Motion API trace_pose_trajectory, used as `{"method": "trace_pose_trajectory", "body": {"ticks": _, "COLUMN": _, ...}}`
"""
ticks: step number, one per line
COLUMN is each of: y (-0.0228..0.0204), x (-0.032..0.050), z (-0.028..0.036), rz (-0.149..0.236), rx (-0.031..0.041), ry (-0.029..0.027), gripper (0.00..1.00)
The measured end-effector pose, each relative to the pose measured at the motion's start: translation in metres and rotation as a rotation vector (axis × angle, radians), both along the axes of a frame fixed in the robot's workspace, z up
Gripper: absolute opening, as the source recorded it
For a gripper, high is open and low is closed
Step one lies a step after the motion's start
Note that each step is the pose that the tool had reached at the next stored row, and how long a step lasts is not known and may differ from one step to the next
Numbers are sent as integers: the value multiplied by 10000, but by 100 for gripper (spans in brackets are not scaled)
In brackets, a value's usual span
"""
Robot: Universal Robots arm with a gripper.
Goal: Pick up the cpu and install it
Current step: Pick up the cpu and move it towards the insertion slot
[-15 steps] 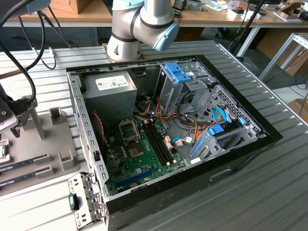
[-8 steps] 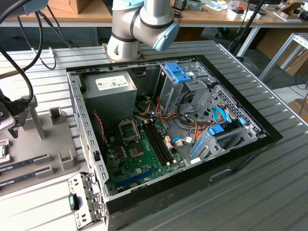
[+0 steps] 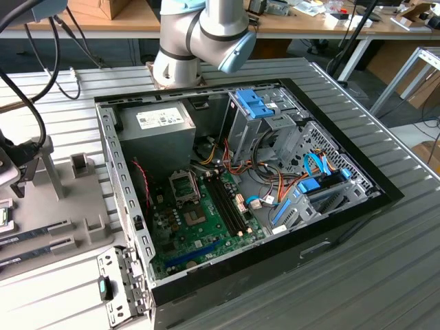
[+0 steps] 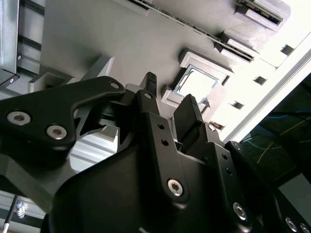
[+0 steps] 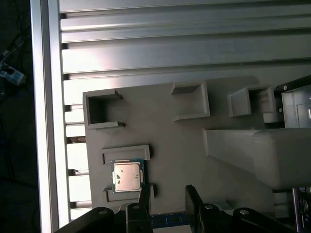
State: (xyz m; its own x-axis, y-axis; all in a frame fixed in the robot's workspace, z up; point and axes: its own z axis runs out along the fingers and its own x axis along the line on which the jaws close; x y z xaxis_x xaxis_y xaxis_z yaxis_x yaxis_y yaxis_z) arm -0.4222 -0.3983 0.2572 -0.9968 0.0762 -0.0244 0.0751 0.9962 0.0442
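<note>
The cpu (image 5: 128, 175) is a small silver square with a thin green rim. It lies flat in a shallow recess of the grey holder block (image 5: 184, 145). In the second wrist view the cpu (image 4: 197, 83) shows just past the fingertips. My gripper (image 5: 167, 196) hangs above the block, open, with nothing between its black fingers (image 5: 145, 196). The chip lies just to one side of the gap, close to one fingertip. In the second wrist view the gripper (image 4: 170, 97) is open too. The empty socket (image 3: 184, 185) sits on the green motherboard inside the open computer case (image 3: 357, 206).
The holder block (image 3: 75, 206) lies on the ribbed metal table (image 3: 385, 275) at the exterior view's left, with two long memory sticks (image 3: 34, 234) in its slots. Raised walls and pockets (image 5: 192, 102) stand on the block. Cables (image 3: 27, 89) hang near the arm (image 3: 199, 34).
</note>
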Motion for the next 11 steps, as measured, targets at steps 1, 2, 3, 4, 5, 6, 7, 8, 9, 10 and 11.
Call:
{"method": "trace_pose_trajectory", "body": {"ticks": 1, "y": 0, "x": 0, "z": -1, "rz": 0, "rx": 0, "ry": 0, "gripper": 42}}
{"method": "trace_pose_trajectory", "body": {"ticks": 2, "y": 0, "x": 0, "z": -1, "rz": 0, "rx": 0, "ry": 0, "gripper": 42}}
{"method": "trace_pose_trajectory", "body": {"ticks": 3, "y": 0, "x": 0, "z": -1, "rz": 0, "rx": 0, "ry": 0, "gripper": 42}}
{"method": "trace_pose_trajectory", "body": {"ticks": 4, "y": 0, "x": -2, "z": -3, "rz": 0, "rx": 1, "ry": -3, "gripper": 42}}
{"method": "trace_pose_trajectory", "body": {"ticks": 5, "y": 0, "x": -5, "z": -3, "rz": 0, "rx": 1, "ry": -2, "gripper": 42}}
{"method": "trace_pose_trajectory", "body": {"ticks": 6, "y": 0, "x": -9, "z": -2, "rz": 0, "rx": 0, "ry": -1, "gripper": 42}}
{"method": "trace_pose_trajectory", "body": {"ticks": 7, "y": 1, "x": -13, "z": -2, "rz": 0, "rx": 1, "ry": 0, "gripper": 42}}
{"method": "trace_pose_trajectory", "body": {"ticks": 8, "y": 1, "x": -19, "z": -2, "rz": -1, "rx": 0, "ry": -1, "gripper": 42}}
{"method": "trace_pose_trajectory", "body": {"ticks": 9, "y": 1, "x": -26, "z": -3, "rz": 0, "rx": 1, "ry": -1, "gripper": 42}}
{"method": "trace_pose_trajectory", "body": {"ticks": 10, "y": 0, "x": -30, "z": -3, "rz": 1, "rx": 0, "ry": -1, "gripper": 42}}
{"method": "trace_pose_trajectory", "body": {"ticks": 11, "y": 0, "x": -33, "z": -3, "rz": 1, "rx": 0, "ry": 0, "gripper": 42}}
